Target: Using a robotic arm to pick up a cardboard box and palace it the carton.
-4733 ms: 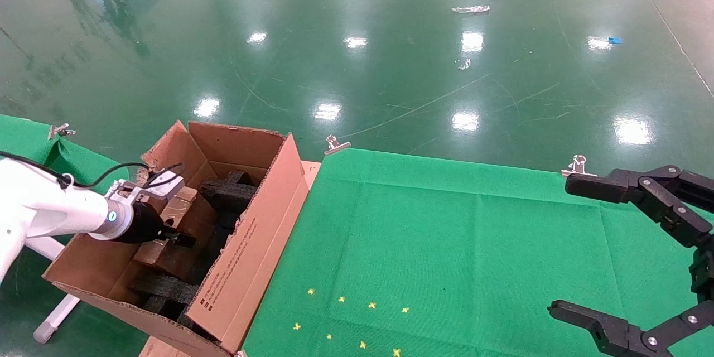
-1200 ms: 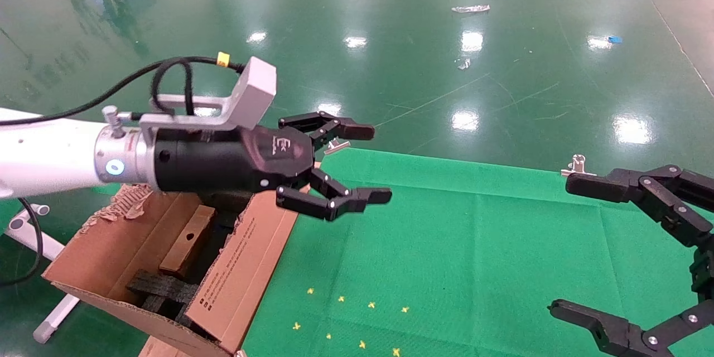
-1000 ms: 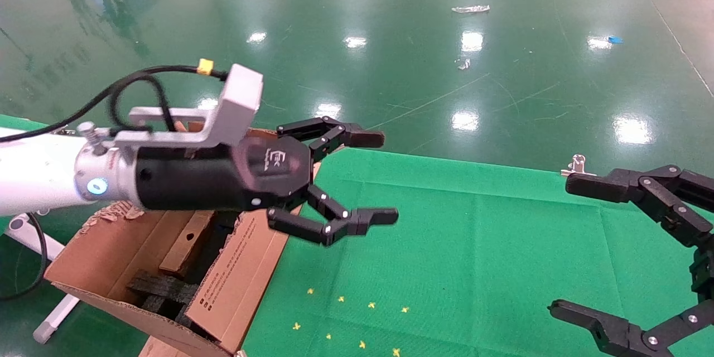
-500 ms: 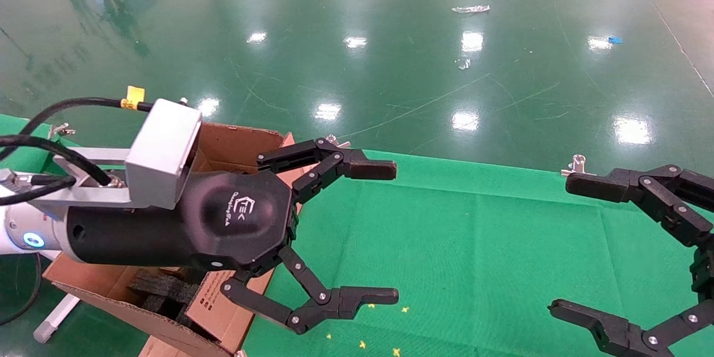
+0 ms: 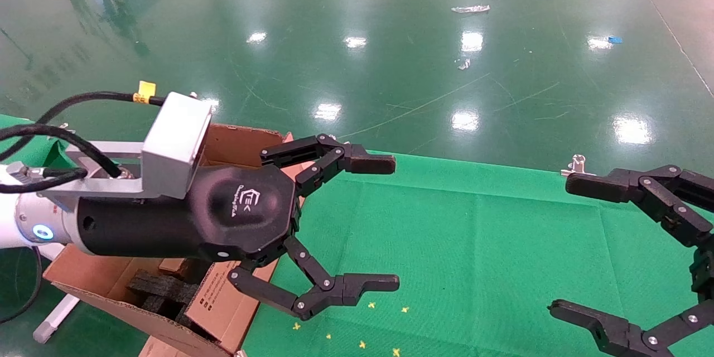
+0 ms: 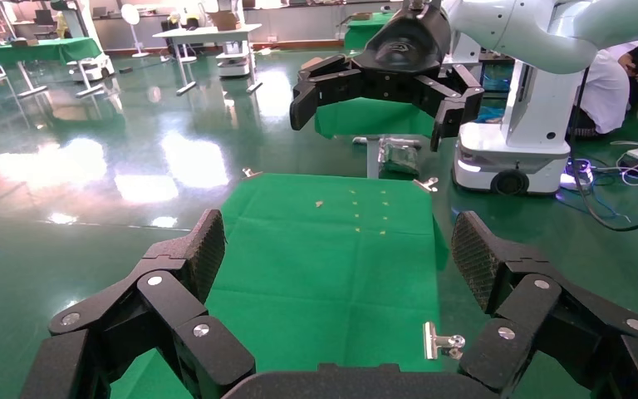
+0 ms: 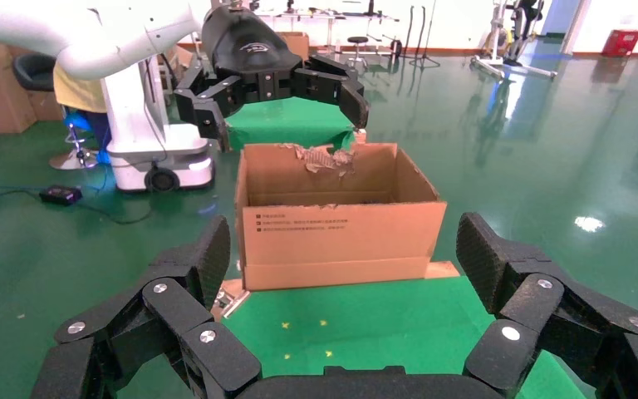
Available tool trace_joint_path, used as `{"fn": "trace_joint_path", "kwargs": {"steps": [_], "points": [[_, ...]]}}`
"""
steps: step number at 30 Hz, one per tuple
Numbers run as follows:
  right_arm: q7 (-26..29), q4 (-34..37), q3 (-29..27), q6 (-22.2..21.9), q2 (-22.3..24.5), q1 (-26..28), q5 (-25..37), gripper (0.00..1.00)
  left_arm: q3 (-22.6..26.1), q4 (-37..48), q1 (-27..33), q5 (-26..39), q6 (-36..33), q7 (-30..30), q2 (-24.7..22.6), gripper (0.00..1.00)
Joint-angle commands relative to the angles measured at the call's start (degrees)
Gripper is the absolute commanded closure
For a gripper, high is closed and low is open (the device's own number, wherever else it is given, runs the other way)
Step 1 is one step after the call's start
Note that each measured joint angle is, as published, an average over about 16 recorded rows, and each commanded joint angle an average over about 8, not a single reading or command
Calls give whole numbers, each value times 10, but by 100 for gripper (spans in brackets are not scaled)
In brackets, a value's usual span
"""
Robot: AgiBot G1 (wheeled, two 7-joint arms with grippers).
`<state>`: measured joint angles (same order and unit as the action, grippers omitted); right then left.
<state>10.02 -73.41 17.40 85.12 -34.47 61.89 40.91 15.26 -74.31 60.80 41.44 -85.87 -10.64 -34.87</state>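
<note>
My left gripper (image 5: 387, 223), on the white robotic arm, hangs open and empty above the carton's table-side wall and the edge of the green cloth. The carton (image 5: 217, 304) stands at the table's left end with black foam (image 5: 162, 287) inside. Only a brown sliver of the cardboard box (image 5: 170, 264) shows in the carton under the gripper body. In the left wrist view the open left gripper (image 6: 338, 245) frames bare cloth. The right wrist view shows the carton (image 7: 341, 229) with the left gripper (image 7: 270, 91) above it. My right gripper (image 5: 566, 245) is parked open at the table's right edge.
The green cloth table (image 5: 474, 245) carries small yellow cross marks (image 5: 362, 323) near its front and metal clips (image 5: 577, 166) along its far edge. Shiny green floor lies beyond. A white stand leg (image 5: 53, 321) sits left of the carton.
The left gripper let go of the cardboard box in the carton, rose out empty and open, and swung toward the table and the camera. The right arm has not moved.
</note>
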Motion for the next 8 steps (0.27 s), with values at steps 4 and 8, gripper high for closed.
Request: {"fn": "trace_joint_path", "kwargs": {"steps": [4, 8], "points": [[0, 0, 0, 0, 0, 0, 0, 0, 3, 3, 3, 2, 1, 0, -1, 0], [0, 0, 0, 0, 0, 0, 0, 0, 5, 4, 4, 2, 1, 0, -1, 0]]}}
